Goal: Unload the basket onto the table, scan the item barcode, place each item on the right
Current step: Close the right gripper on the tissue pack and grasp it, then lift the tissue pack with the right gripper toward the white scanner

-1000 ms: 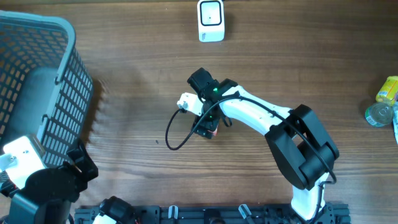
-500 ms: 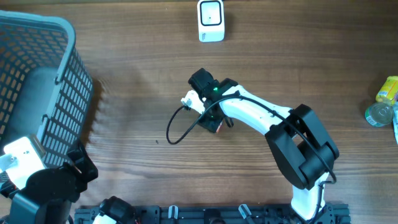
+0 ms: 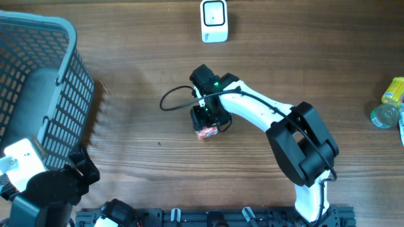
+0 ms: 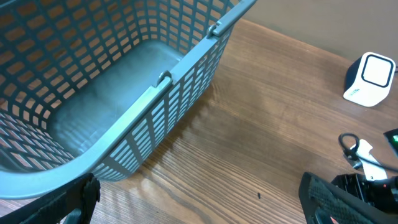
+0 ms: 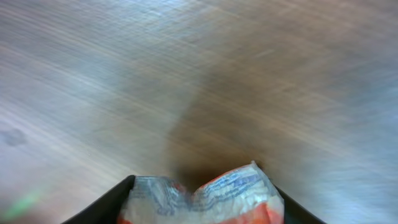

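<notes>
Pincer check for you: right pincer [image 3: 206,127] half-closed, gripping crinkly orange-and-white foil packet [image 5: 205,186] mid-desk; left pincer [image 4: 199,198] wide open, empty, beside blue-grey plastic mesh basket [image 4: 155,87].

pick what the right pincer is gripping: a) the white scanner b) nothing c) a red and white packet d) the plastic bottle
c: in the right wrist view a crinkled red and white packet sits pinched between the fingers of the right pincer, and overhead the white scanner stands well apart from it.
</notes>
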`<state>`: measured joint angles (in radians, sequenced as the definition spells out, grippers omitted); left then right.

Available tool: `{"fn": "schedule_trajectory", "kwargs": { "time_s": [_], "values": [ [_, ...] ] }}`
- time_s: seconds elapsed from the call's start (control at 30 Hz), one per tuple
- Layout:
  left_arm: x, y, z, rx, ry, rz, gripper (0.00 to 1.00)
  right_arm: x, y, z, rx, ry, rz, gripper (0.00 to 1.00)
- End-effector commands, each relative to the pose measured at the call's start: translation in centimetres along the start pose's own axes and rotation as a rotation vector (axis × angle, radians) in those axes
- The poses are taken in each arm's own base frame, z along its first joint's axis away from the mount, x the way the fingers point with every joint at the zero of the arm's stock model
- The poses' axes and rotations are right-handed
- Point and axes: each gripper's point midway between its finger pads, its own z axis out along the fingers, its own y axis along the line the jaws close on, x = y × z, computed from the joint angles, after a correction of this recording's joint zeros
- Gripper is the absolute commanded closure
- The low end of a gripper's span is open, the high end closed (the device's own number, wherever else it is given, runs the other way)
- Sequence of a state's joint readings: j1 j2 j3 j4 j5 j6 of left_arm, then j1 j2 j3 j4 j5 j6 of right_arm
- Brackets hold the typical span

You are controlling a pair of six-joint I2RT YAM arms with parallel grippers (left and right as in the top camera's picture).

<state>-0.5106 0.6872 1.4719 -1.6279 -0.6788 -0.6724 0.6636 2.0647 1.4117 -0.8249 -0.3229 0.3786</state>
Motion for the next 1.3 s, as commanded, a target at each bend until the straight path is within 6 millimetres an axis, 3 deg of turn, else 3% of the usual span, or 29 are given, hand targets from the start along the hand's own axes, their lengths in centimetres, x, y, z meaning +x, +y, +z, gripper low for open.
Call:
{"fn": "schedule_trajectory", "kwargs": {
  "time_s": [0.0,0.2,0.33,0.63,1.1,1.17,1.27],
  "values": [
    [0.3,-0.3,0.0,0.016,0.015,-0.019,0.00,0.2,4.4,-1.3,-0.296,0.116,0.203,0.47],
    [0.9,-0.4,0.0,0.027,0.047,-0.008,0.00,-0.3,6.4,-5.8,-0.655,0.243,0.329,0.49],
    [0.9,-0.4,0.0,0.027,0.046,-0.008,0.00,-1.5,5.5,-8.2,-0.774,0.301,0.495,0.51],
    [0.9,-0.4,0.0,0.027,0.046,-0.011,0.00,-3.2,4.8,-8.7,-0.794,0.275,0.563,0.50],
    [0.9,-0.4,0.0,0.027,0.046,-0.011,0.00,-3.3,5.0,-8.9,-0.807,0.283,0.574,0.53],
    [0.9,-0.4,0.0,0.027,0.046,-0.011,0.00,-4.3,5.1,-9.1,-0.828,0.222,0.502,0.53],
    [0.9,-0.4,0.0,0.028,0.045,-0.013,0.00,-9.4,5.1,-10.8,-0.884,-0.038,0.337,0.53]
  ]
}}
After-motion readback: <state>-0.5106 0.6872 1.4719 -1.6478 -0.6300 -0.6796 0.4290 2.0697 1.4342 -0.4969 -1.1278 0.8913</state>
